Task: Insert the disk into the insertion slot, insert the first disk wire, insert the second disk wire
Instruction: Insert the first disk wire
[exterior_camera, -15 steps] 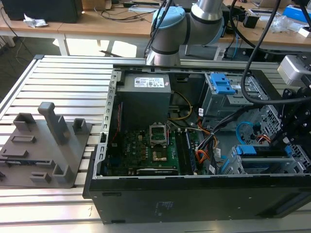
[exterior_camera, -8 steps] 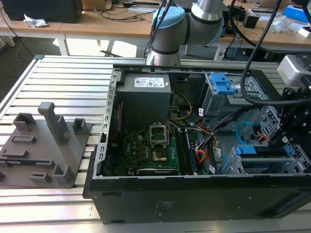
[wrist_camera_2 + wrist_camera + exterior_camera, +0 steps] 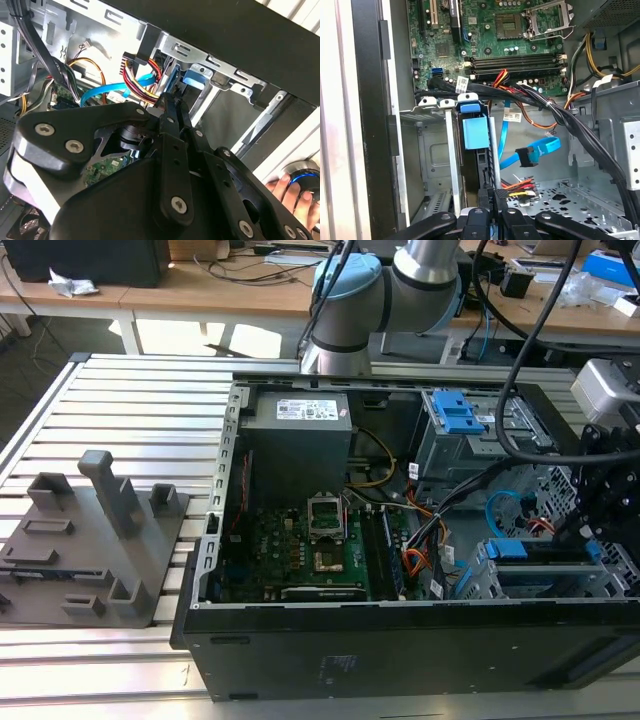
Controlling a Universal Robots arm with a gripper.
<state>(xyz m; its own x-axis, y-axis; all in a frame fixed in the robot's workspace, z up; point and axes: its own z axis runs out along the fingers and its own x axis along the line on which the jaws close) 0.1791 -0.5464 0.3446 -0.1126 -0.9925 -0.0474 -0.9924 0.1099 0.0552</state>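
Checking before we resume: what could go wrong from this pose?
The gripper grips the disk at its end; a skewed disk may jam. The loose disk wires hang beside it and could snag. A person's hand is outside the case, away from the gripper: pinch risk if it reaches in.

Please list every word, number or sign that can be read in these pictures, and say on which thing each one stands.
No text can be read with certainty.
power supply label, exterior view: print too small to read.
case side sticker, exterior view: blurred, unreadable.
cable tag, first wrist view: print too small to read.
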